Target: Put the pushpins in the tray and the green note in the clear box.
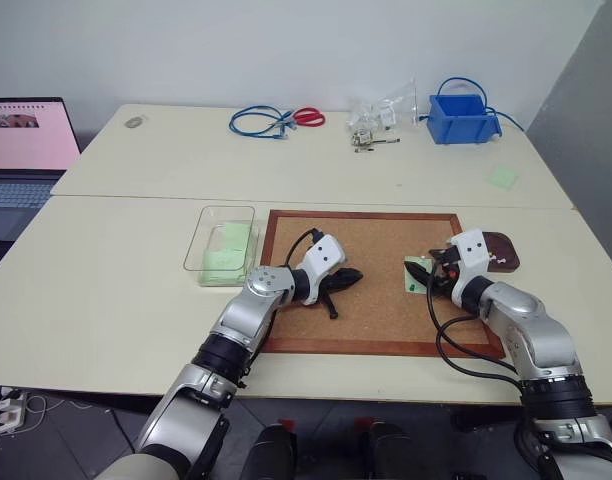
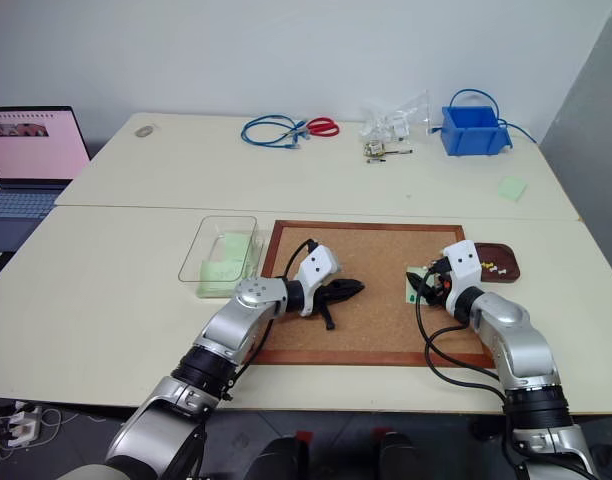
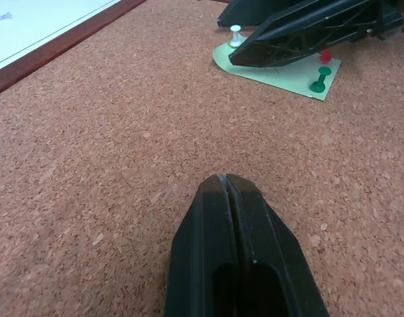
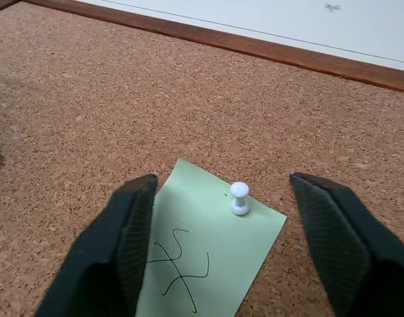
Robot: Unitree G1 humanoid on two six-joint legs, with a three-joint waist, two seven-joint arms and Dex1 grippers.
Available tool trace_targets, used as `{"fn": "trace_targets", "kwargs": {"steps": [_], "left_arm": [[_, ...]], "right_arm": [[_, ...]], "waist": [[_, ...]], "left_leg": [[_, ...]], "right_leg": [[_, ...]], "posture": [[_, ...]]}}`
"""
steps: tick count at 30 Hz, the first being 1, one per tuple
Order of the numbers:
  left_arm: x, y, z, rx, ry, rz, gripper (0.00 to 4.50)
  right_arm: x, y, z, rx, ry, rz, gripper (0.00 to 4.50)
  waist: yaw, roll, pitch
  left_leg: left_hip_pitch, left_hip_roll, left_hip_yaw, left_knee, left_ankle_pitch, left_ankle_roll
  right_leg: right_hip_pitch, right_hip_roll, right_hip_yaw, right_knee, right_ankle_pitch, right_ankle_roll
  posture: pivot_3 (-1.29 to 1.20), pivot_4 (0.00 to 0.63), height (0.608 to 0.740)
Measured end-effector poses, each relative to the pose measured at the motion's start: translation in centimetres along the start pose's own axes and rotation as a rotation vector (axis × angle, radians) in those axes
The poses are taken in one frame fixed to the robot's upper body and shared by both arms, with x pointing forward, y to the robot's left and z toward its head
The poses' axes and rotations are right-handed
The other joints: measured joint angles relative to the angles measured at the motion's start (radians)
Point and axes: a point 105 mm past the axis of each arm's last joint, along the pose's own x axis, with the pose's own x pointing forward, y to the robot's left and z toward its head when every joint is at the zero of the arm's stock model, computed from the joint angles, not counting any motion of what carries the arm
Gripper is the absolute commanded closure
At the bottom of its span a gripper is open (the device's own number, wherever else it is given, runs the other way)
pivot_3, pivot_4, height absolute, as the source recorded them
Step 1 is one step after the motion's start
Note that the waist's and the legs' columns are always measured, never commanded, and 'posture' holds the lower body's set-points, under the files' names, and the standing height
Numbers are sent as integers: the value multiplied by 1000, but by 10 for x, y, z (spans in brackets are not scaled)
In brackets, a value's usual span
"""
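Observation:
A pale green note (image 4: pixel 202 251) with a pen scribble lies pinned on the cork board (image 1: pixel 376 250). A white pushpin (image 4: pixel 239 198), a red pushpin (image 3: pixel 325 55) and a green pushpin (image 3: pixel 319 79) stand in it. My right gripper (image 4: pixel 222 181) is open low over the note, one finger on each side of the white pin. My left gripper (image 3: pixel 227 181) is shut and empty, resting on bare cork left of the note. The dark brown tray (image 2: pixel 506 255) sits at the board's right edge with a few pins in it. The clear box (image 1: pixel 208 225) stands left of the board with a pale green slip inside.
On the far table are a blue bin (image 1: pixel 463 118), a clear plastic bag (image 1: pixel 384 108), keys (image 1: pixel 371 143), a blue cable (image 1: pixel 258 122), red scissors (image 1: pixel 308 117) and a loose green slip (image 1: pixel 503 177). A laptop (image 1: pixel 26 140) stands at the far left.

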Motion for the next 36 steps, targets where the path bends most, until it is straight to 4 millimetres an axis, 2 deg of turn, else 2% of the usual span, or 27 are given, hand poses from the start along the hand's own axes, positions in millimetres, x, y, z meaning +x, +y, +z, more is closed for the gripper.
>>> {"fn": "trace_targets", "kwargs": {"steps": [12, 24, 29, 36], "left_arm": [[-1, 2, -1, 9, 8, 1, 4500], [-1, 2, -1, 11, 15, -8, 4500], [-1, 4, -1, 11, 17, -6, 4500], [-1, 4, -1, 12, 18, -8, 4500]], "right_arm": [[0, -4, -3, -6, -3, -10, 4374], [-2, -6, -1, 21, -14, -16, 4441], [-9, 9, 31, 6, -122, 49, 4441], [-9, 10, 31, 15, -116, 55, 4441]], "waist": [[-1, 0, 0], [-1, 1, 0], [-1, 1, -1], [-1, 1, -1]], "left_leg": [[0, 0, 0, 0, 0, 0], [0, 0, 0, 0, 0, 0], [1, 0, -1, 0, 0, 0], [0, 0, -1, 0, 0, 0]], "right_leg": [[0, 0, 0, 0, 0, 0], [0, 0, 0, 0, 0, 0], [1, 0, 0, 0, 0, 0], [1, 0, -1, 0, 0, 0]], "posture": [[0, 150, 740], [0, 150, 740], [0, 150, 740], [0, 150, 740]]}}
